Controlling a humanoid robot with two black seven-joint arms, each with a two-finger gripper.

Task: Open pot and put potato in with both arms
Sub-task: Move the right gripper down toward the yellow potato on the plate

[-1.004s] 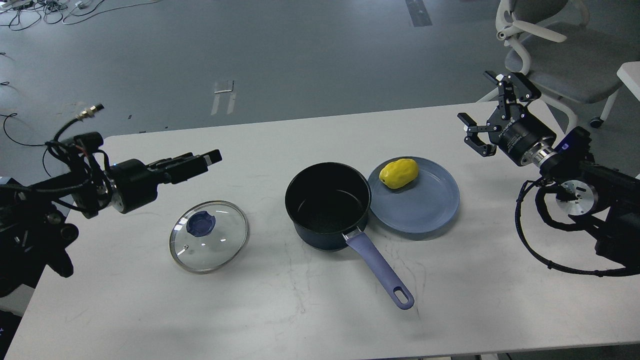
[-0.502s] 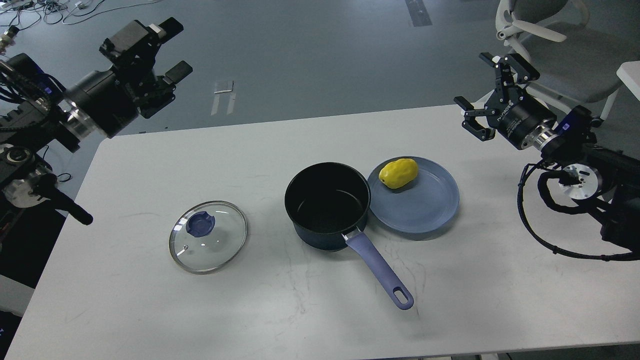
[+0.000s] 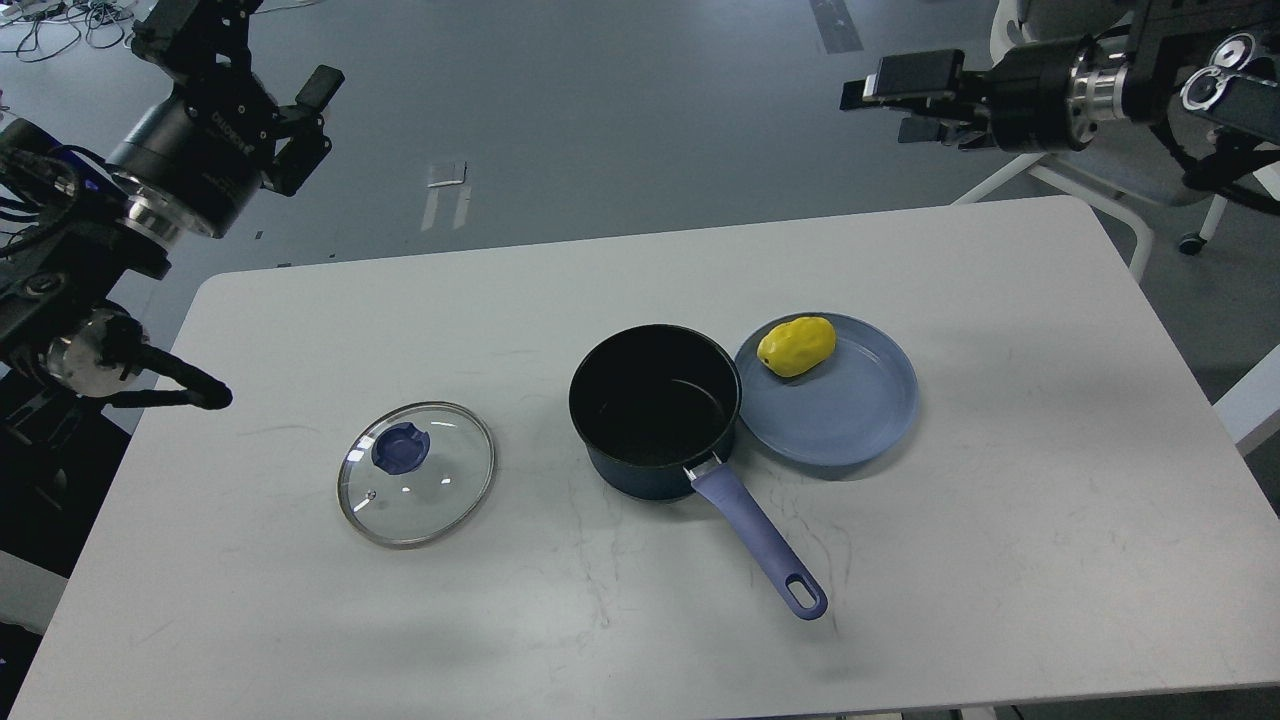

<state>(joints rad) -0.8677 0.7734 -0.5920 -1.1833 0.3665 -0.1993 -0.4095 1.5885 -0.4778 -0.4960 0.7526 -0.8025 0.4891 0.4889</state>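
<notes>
The dark pot point(image 3: 655, 405) stands open in the middle of the white table, its purple handle point(image 3: 762, 542) pointing to the front right. Its glass lid point(image 3: 417, 472) with a blue knob lies flat on the table to the left of it. The yellow potato point(image 3: 796, 346) lies on the blue plate point(image 3: 850, 420) that touches the pot's right side. My left gripper point(image 3: 250, 45) is open and empty, high up past the table's far left corner. My right gripper point(image 3: 900, 100) is open and empty, high above the far right edge, fingers pointing left.
A white office chair point(image 3: 1060, 185) stands behind the table's far right corner. Cables point(image 3: 60, 20) lie on the grey floor at the far left. The table's front and right parts are bare.
Both arms have risen away from the table. The left gripper moved up to the top left; the right gripper swung up and turned to point left. Pot, lid and potato have not moved.
</notes>
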